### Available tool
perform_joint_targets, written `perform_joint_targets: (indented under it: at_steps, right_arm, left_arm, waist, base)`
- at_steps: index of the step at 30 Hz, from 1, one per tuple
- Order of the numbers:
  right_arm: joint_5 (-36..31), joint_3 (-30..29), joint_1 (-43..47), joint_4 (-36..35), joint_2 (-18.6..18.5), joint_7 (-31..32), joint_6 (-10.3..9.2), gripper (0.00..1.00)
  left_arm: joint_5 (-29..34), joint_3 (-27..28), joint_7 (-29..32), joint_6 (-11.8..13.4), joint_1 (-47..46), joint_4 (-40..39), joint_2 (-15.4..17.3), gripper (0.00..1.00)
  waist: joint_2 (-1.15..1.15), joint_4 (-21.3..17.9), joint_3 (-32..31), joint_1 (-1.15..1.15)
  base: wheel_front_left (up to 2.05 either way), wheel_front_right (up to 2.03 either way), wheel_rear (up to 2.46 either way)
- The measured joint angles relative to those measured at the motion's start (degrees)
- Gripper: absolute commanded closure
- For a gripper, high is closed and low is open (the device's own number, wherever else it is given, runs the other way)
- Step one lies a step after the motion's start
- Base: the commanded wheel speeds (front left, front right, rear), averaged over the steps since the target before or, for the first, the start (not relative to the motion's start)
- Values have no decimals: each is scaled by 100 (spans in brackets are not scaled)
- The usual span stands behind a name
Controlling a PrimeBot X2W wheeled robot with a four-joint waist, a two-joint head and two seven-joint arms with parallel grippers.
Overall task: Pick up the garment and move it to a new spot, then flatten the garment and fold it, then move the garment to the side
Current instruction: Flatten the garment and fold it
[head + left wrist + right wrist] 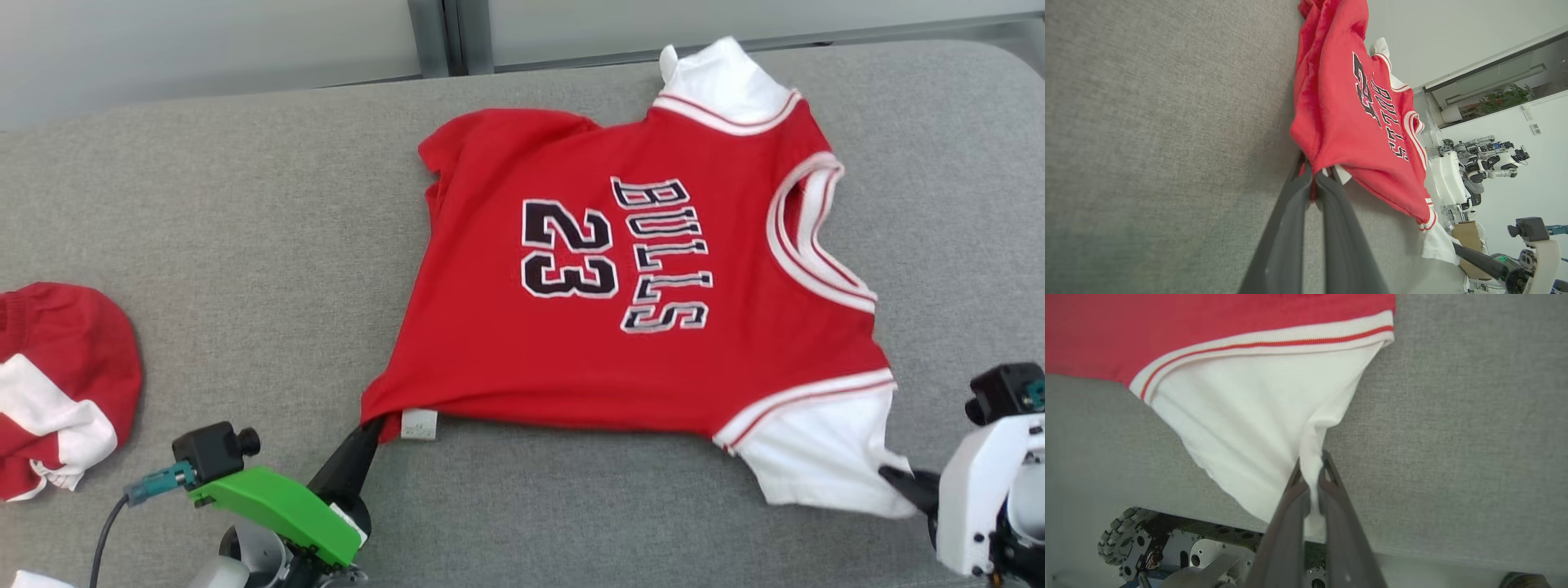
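The garment (653,327), a red jersey with white sleeves and the print "BULLS 23", lies spread on the grey fabric-covered counter (245,245). It sits right of the middle in the head view, with its collar turned to the right and its hem to the left.

The left claw (371,429) is closed tight on the near corner of the hem, just beside a small white label (419,425). In the left wrist view the two dark fingers of this claw (1312,179) meet on a fold of red cloth, and the corner is a little lifted from the counter.

The right claw (894,478) is also closed, pinching the edge of the near white sleeve (824,457). In the right wrist view the white cloth is pulled into a narrow fold between the fingers (1310,477), near the front edge of the counter.

At the far left of the counter, well apart from the jersey, lies a red and white cloth (57,384). It is perhaps another garment, but it is crumpled and cut off by the picture edge.
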Motion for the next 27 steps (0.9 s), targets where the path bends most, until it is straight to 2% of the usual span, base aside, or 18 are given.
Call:
perform_joint_targets:
  at_steps: [7,11,14,18,23,24,27]
  right_arm:
    - [-157,-805,634,-636,431,1325,0,100]
    - [-310,-1221,784,-1029,742,1628,0,100]
    - [-404,-1372,869,-1271,903,1699,0,100]
    - [-405,-1213,699,-1616,897,1098,-2,100]
    - [-477,-1146,72,-1761,879,-430,-2,100]
    - [-525,-1118,-168,-1746,862,-921,-2,100]
    - [-573,-1117,-690,-1729,889,-1614,-2,100]
  left_arm:
    - [8,-131,169,154,261,-112,89,100]
    - [14,-301,489,343,487,-244,312,100]
    - [11,-281,503,428,558,-404,379,100]
    - [-14,-188,390,417,560,-599,359,100]
    - [-73,40,76,290,475,-860,191,100]
    - [-104,168,-70,225,304,-940,115,100]
    - [-155,247,-108,135,-98,-1057,-8,100]
  waist:
    - [0,27,-105,0]
    - [0,12,-158,0]
    - [0,9,-198,0]
    - [0,-8,-256,0]
    - [0,-41,-323,0]
    - [0,-39,-347,0]
    - [0,-30,-368,0]
  base:
    - [0,0,0]
    - [0,0,0]
    - [0,0,0]
    - [0,0,0]
    - [0,0,0]
    - [0,0,0]
    - [0,0,0]
